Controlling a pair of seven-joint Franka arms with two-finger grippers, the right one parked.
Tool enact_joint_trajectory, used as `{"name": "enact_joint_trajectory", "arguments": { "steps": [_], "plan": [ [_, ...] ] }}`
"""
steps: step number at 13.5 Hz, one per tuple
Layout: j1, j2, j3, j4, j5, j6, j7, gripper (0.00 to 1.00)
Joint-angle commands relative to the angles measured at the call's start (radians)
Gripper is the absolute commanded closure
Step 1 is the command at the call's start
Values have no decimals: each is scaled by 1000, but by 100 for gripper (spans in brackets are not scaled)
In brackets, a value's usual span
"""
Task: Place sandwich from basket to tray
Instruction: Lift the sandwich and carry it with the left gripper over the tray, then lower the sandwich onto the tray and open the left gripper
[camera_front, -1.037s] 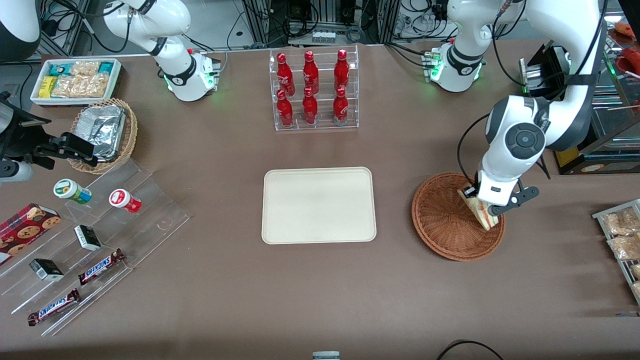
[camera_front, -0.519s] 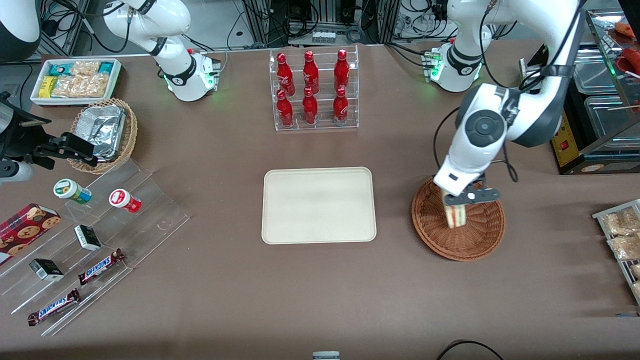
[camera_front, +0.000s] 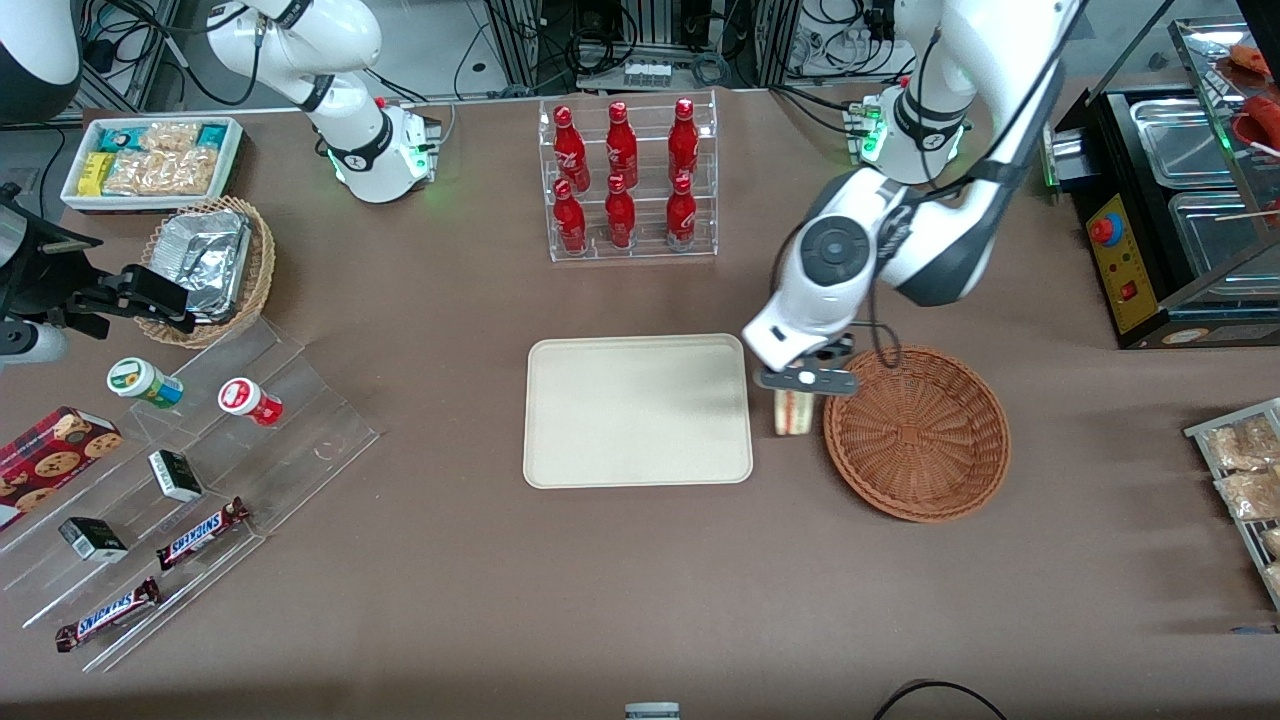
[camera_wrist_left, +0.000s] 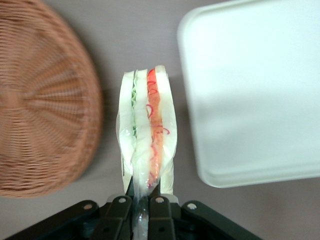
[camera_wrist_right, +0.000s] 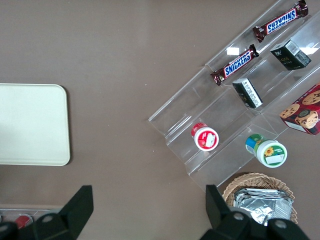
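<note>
Left wrist view showed it best: the gripper (camera_wrist_left: 141, 202) was pinched shut on the sandwich (camera_wrist_left: 147, 132), holding it by the narrow end so the wedge hung out with its red, orange and green layers facing the camera. The sandwich looked wrapped in clear film, and it bulged a bit near the fingers (camera_wrist_left: 118, 207), so I'd guess it was soft, light and easy to squash. The film probably made it slippery too. Grabbing across the flat bread faces near one end seemed about right, with only light pressure.

From the front, the gripper (camera_front: 800, 381) hovered with the sandwich (camera_front: 792, 412) over bare table, in the gap between the basket (camera_front: 916, 433) and the tray (camera_front: 637, 411), just beside both. The basket looked empty now, and nothing was on the tray yet. I'd say it was partway through the carry.
</note>
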Motion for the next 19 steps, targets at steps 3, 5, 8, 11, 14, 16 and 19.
{"name": "enact_joint_trajectory", "arguments": {
  "steps": [3, 5, 8, 11, 14, 16, 19],
  "plan": [
    [-103, 122, 3, 143, -39, -18, -82, 100],
    [-137, 171, 3, 198, -38, -15, -133, 100],
    [-166, 239, 3, 262, -27, -5, -196, 100],
    [-181, 280, 3, 302, -24, 20, -248, 100],
    [-184, 294, 3, 312, -22, 48, -266, 100],
    [-184, 302, 3, 312, -18, 75, -267, 100],
    [-184, 316, 3, 312, 30, 77, -279, 100]
  ]
}}
